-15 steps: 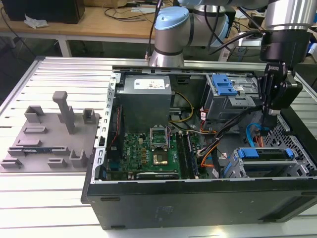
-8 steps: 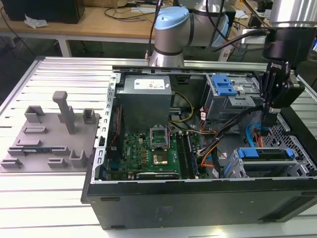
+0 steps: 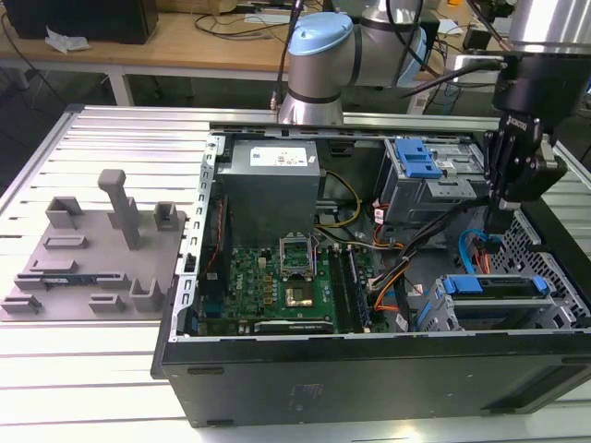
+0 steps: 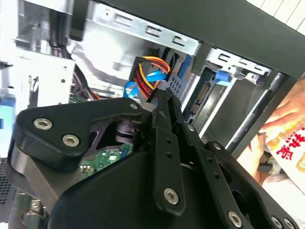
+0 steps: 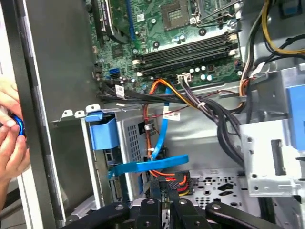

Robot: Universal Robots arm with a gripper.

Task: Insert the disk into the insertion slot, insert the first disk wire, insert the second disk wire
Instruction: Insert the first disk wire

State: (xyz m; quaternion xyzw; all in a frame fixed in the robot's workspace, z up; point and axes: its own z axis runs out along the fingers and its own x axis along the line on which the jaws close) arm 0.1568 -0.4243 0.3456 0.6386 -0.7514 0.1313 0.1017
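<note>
One arm (image 3: 319, 55) reaches over the open PC case (image 3: 369, 378), which lies on the slatted metal bench (image 3: 102, 369). In the exterior view the claw (image 3: 499, 217) hangs inside the case, near the corner at the exterior view's right.

The claw's fingers are drawn close together. In both wrist views they seem to pinch the black plug of the power wire (image 5: 167, 179), a bundle w/ orange, red and yellow strands. I can't see the contact faces themselves. A flat blue data cable (image 5: 147, 167) crosses just beside that bundle, near the fingertips.

The disk (image 3: 499, 297) sits inside the insertion slot (image 3: 445, 318), the low grey cage at the case edge, w/ its blue carrier end turned toward the inside of the case. In the exterior view the claw is above that cage, near it but apart. In the second wrist view the disk's connector edge is close to the fingertips, not touching.

The motherboard (image 3: 277, 286) takes up the middle of the case, w/ RAM sticks beside it. A grey fixture plate (image 3: 92, 268) lies on the bench at the exterior view's left, well apart from the claw. In the first wrist view a person's hand (image 5: 10, 143) is outside the case wall, holding a small blue item.
</note>
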